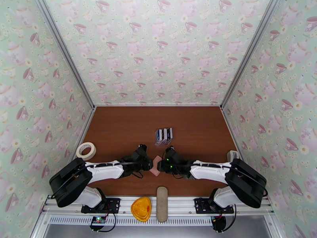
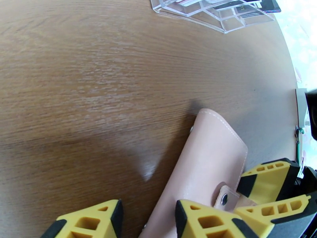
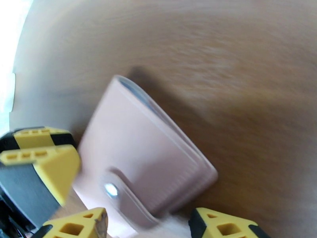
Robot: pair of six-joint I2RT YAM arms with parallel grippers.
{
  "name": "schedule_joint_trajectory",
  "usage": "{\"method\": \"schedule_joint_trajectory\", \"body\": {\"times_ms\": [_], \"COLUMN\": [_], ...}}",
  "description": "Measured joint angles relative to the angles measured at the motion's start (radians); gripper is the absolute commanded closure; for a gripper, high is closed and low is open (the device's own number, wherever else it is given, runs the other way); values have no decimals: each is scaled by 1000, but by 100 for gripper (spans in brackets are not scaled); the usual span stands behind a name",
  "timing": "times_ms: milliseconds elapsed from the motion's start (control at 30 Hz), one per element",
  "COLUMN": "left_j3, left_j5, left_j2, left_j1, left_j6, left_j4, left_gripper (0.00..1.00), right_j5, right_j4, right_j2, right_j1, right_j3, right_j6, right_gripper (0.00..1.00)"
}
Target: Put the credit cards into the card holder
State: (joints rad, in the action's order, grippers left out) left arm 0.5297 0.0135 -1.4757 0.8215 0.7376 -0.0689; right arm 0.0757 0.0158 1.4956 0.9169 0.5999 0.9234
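Observation:
The pale pink card holder [image 1: 157, 165] hangs tilted just above the table between my two grippers, its snap tab [image 2: 226, 199] closed. My left gripper [image 1: 149, 164] is shut on its near end, which runs between the yellow fingers [image 2: 202, 219]. In the right wrist view the holder [image 3: 146, 151] is blurred, and my right gripper [image 3: 149, 213] stands open with the tab end between its fingers. The credit cards [image 1: 164, 134], dark and light stripes, stand in a clear rack [image 2: 206, 14] farther back on the table.
A roll of tape [image 1: 86, 150] lies at the left edge of the brown table [image 1: 119, 127]. An orange object [image 1: 141, 208] and a long beige case [image 1: 161, 203] rest on the front rail. Patterned walls close in three sides.

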Motion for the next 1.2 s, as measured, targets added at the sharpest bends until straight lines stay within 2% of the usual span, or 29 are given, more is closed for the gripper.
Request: {"method": "schedule_joint_trajectory", "body": {"times_ms": [567,900,967,1067,1200], "left_j3": [-1,-1,0,1,3], "left_j5": [0,0,0,-4,-25], "left_j2": [-1,-1,0,8,43], "left_j1": [0,-3,-5,-9,-11], "left_j6": [13,23,22,22,13], "left_j4": [0,1,3,18,69], "left_gripper": [60,59,58,53,36], "right_j5": [58,88,89,87,84], "right_j4": [13,18,19,20,44], "right_j2": [119,170,170,164,142], "right_j1": [-66,-88,-88,-92,-113], "right_j3": [118,171,171,171,165], "right_j6": [-65,-106,-109,-114,-128], "right_gripper": [49,50,48,42,37]}}
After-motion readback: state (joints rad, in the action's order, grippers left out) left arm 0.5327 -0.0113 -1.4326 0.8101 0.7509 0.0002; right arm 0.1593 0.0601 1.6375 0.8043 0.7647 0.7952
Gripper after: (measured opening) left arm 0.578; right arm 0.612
